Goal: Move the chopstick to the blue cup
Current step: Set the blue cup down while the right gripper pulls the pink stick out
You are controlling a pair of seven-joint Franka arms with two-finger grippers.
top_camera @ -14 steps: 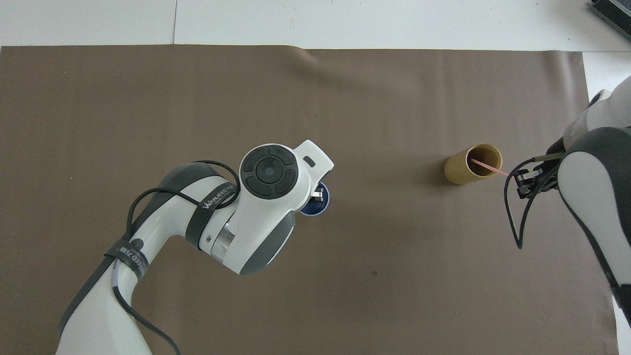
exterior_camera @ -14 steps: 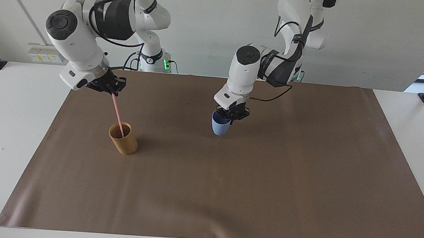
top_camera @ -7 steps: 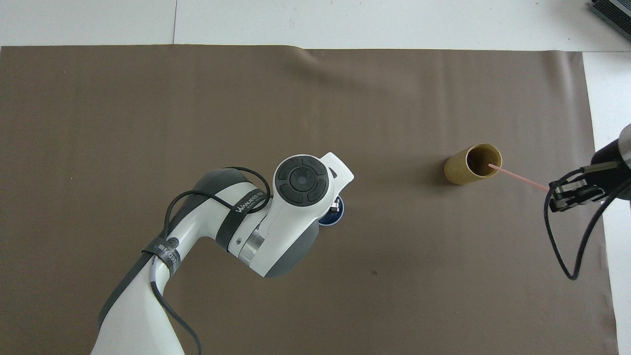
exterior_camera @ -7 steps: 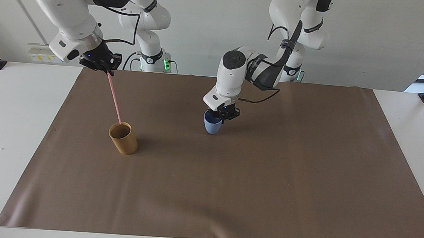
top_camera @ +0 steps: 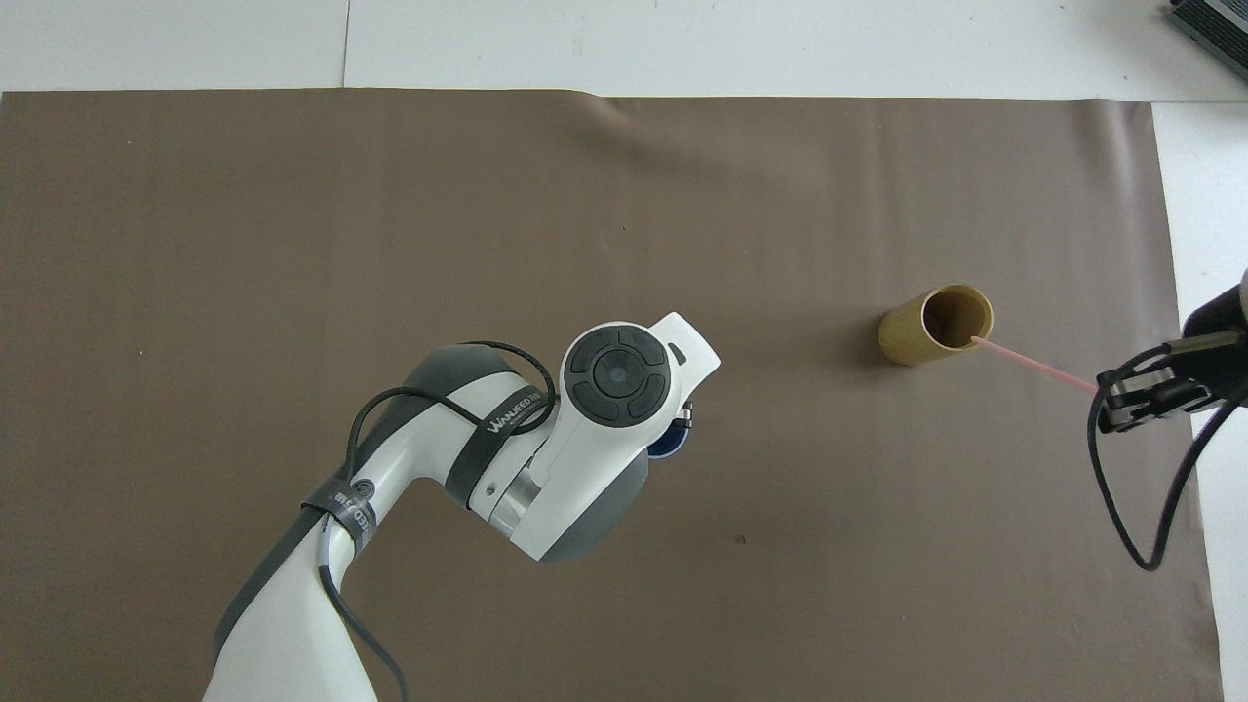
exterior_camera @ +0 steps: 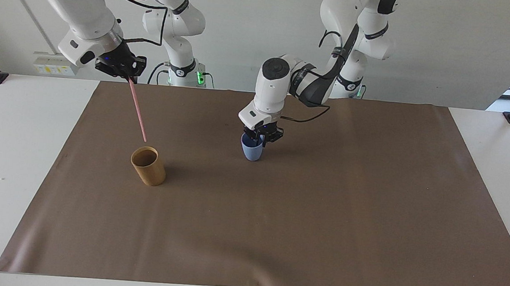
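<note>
The pale pink chopstick [exterior_camera: 137, 108] [top_camera: 1033, 365] hangs slanted in the air, with my right gripper [exterior_camera: 127, 76] [top_camera: 1107, 390] shut on its upper end. Its lower tip hovers just above the rim of the tan-brown cup [exterior_camera: 147, 168] [top_camera: 936, 325]. The blue cup [exterior_camera: 252, 151] [top_camera: 671, 444] stands about upright on the mat near the table's middle. My left gripper [exterior_camera: 259, 138] sits right at the blue cup's rim. In the overhead view the left arm's hand covers most of that cup.
A brown mat [exterior_camera: 322, 210] covers most of the white table. The tan-brown cup stands toward the right arm's end, farther from the robots than the blue cup. Nothing else lies on the mat.
My right gripper rose and drew the chopstick out of the tan-brown cup. My left arm moved the blue cup toward the right arm's end and a little nearer to the robots.
</note>
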